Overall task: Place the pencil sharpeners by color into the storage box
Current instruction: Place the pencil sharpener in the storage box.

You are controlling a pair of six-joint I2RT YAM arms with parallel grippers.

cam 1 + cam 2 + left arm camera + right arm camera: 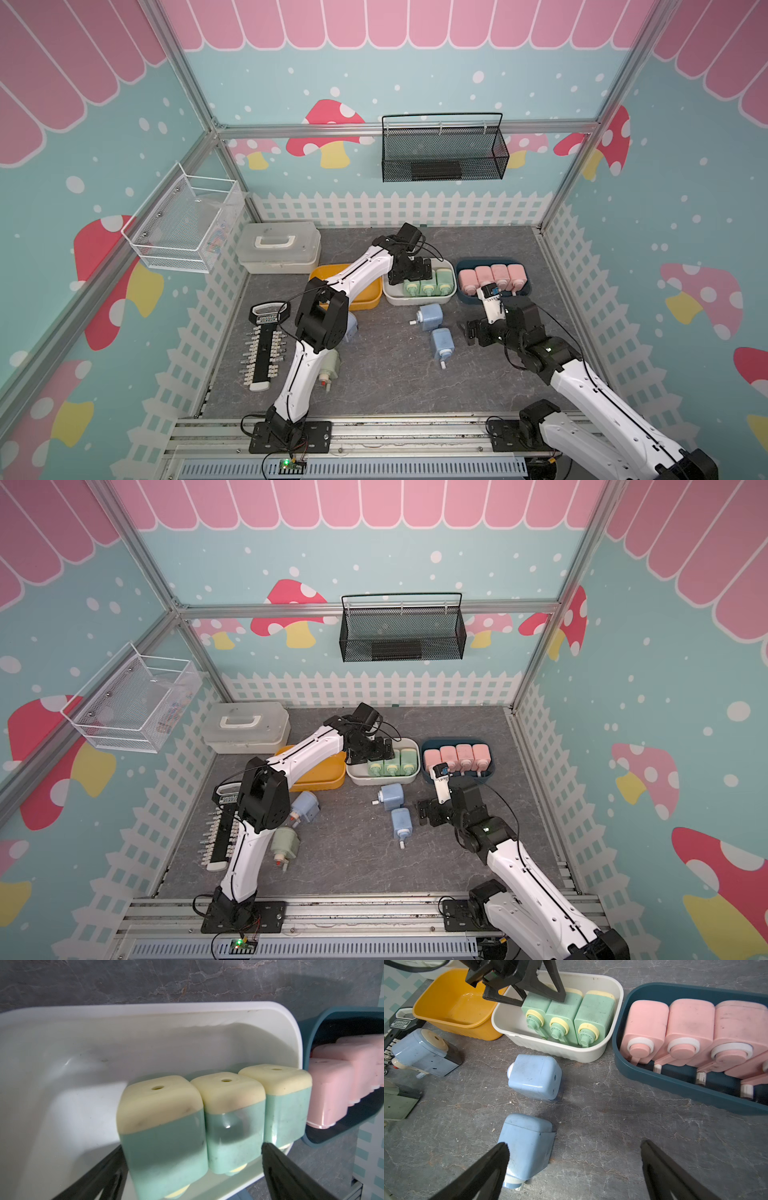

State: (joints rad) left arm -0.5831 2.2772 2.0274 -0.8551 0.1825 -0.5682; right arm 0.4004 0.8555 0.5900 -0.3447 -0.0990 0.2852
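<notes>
Grey stone-patterned table [395, 386] carries everything, and at its far side three tubs stand in one row, because each colour needs its own home. The dark blue tray [685, 989] holds four pink sharpeners [492, 276], lying side by side with their crank stubs [701, 1078] all to the front, so they pack tightly. The white tub [550, 1049] beside it holds three green sharpeners [228, 1105] in the same manner. The yellow tub [452, 1007] is empty. I judge it is kept for the blue ones.

My left claw [193, 1147] hangs into the white tub with the jaws spread wide, astride the green row at the end nearest the yellow tub. I believe it grasps nothing, but the wrist view is blurred there and I cannot say if a finger touches a green side. My right claw [574, 1144] is also spread wide and empty, well above the table. The near blue sharpener [442, 341] is just beside one finger, which suits a pose for taking it.

Not yet sorted are this one, the second blue sharpener [430, 316] near the white tub, and the third blue sharpener [305, 806] and the pale green sharpener [286, 843] by my left arm [245, 854]. Their crank stubs point in different directions, so each will need its own approach.
</notes>
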